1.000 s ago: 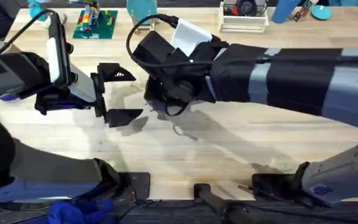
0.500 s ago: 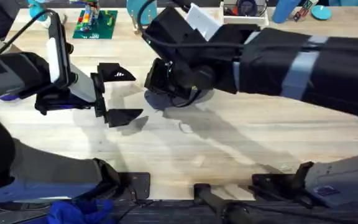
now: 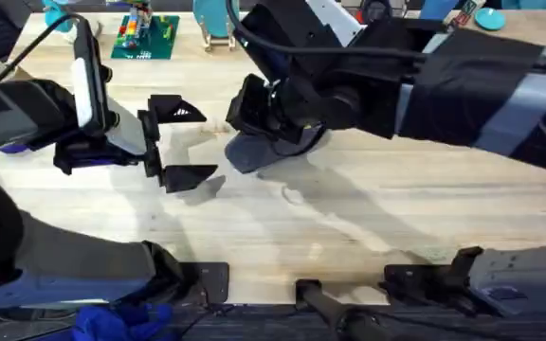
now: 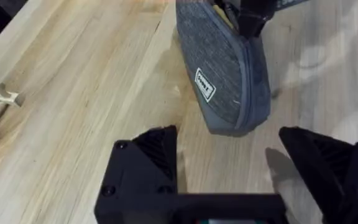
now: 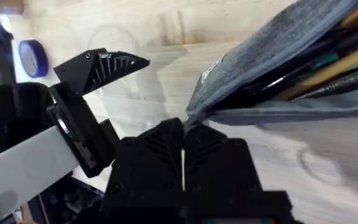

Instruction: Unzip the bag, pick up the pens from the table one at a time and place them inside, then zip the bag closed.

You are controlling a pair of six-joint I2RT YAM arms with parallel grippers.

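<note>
Our right hand [image 5: 184, 149], pinched shut on what looks like the zip pull, has lifted the bag [image 4: 219, 68] end up off the tabletop [image 3: 349, 227] with pens [image 5: 328, 59] inside, so zipping comes next, while our left hand [image 4: 247, 168] waits wide open, holding nothing.

The bag [image 4: 219, 68] carries a small white sewn label [image 4: 204, 84] with dark print on its grey side, but the letters are too small to make out. The same label [image 5: 211, 68] shows in the right wrist view, likewise unreadable.
</note>
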